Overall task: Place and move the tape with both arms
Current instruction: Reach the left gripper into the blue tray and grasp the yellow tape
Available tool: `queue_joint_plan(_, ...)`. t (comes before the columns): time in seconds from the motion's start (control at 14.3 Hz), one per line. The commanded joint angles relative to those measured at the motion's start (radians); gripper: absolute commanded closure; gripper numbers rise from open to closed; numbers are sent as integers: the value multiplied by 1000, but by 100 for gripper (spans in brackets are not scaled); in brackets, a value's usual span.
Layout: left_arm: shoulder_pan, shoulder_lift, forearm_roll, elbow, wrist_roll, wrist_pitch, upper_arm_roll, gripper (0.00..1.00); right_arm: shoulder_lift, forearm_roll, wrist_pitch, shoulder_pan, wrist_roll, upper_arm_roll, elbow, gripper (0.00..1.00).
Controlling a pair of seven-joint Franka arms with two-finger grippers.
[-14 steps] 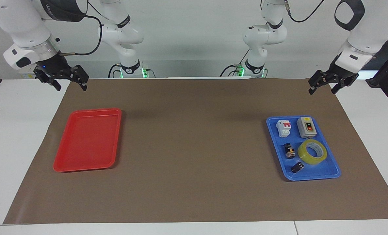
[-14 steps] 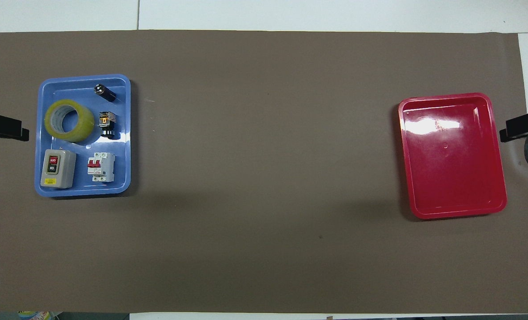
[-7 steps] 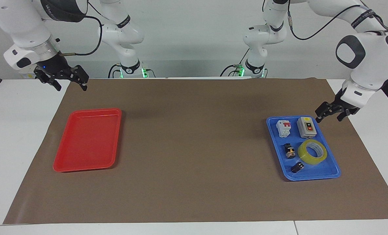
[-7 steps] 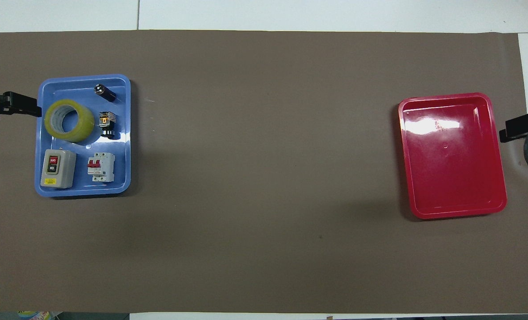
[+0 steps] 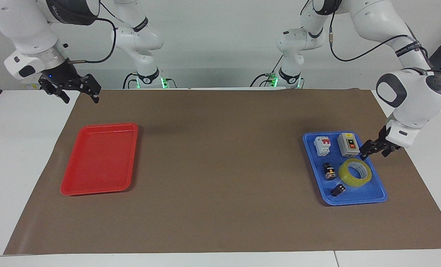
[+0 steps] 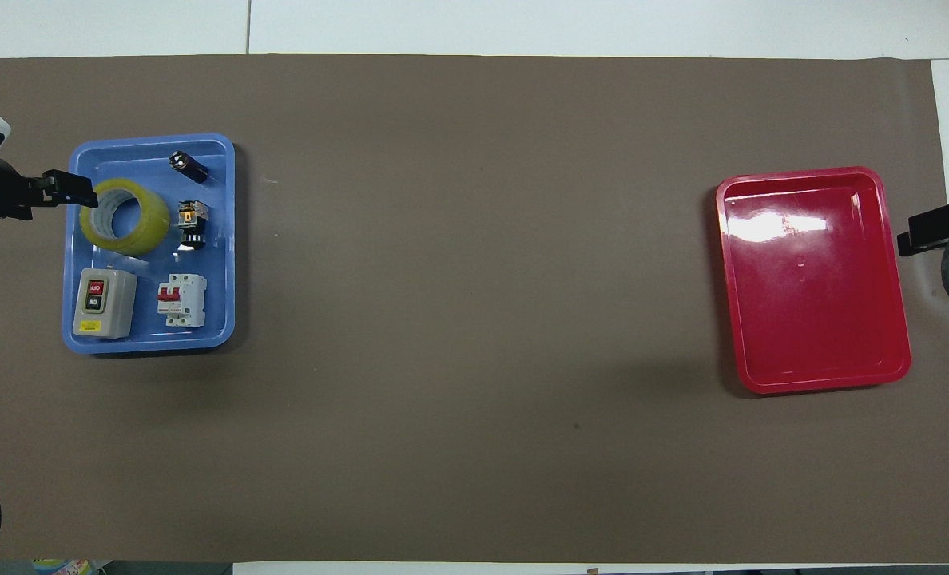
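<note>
- Left gripper [image 5: 374, 152]: it has dropped from the table corner and now sits low over the blue tray's [image 5: 354, 202] edge. That puts it at the outer side of the tape [image 5: 345, 174]. Claw is spread and holds nothing. I can't tell if a fingertip touches the roll.
- Meaning: you're in the approach to the pick. The grasp is not yet made.
- Tape: flat in the blue tray at the left arm's end of the table. It is farther from the robots than the switch box and just beside the small black parts.
- Writing: the switch box has red and black buttons and a yellow sticker, text too small to read. The white breaker [image 6: 180, 299] with red levers has no legible marking.
- Red tray [image 5: 98, 159]: at the right arm's end, nothing in it.
- Right gripper [image 5: 78, 94]: unchanged, waiting over the mat's corner, claw spread. The arm band's lettering is unreadable.
</note>
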Motion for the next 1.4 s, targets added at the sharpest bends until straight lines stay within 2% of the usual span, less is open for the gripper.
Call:
queue_joint_plan(0.0, 4, 16, 10, -17, -117, 51, -1, 0, -2, -2, -4, -12, 13, 6, -3, 0)
queue_joint_plan(0.21, -1, 90, 10, -9, -216, 70, 1, 0, -2, -2, -3, -10, 13, 6, -3, 0)
queue_joint_plan(0.42, 4, 116, 10, -12, -270, 70, 2, 0, -2, -2, -3, -12, 13, 6, -3, 0)
queue_joint_plan(0.91, 11, 124, 11, -59, -298, 108, 2, 2, -2, -2, -3, -12, 12, 6, -3, 0)
queue_joint_plan(1.05, 10, 119, 13, -78, -303, 125, 2, 8, -2, -2, -3, -12, 12, 6, -3, 0)
queue_joint_plan(1.12, 11, 119, 11, -81, -301, 125, 2, 44, -2, -2, -3, -12, 12, 6, -2, 0)
queue_joint_plan(1.19, 16, 116, 13, -87, -301, 122, 2, 86, -2, -2, -3, -12, 12, 6, -3, 0)
queue_joint_plan(1.26, 19, 109, 13, -98, -297, 114, 2, 100, -2, -2, -3, -12, 12, 6, -3, 0)
queue_joint_plan(1.33, 20, 105, 13, -101, -292, 111, 2, 100, -2, -2, -3, -12, 12, 6, -3, 0)
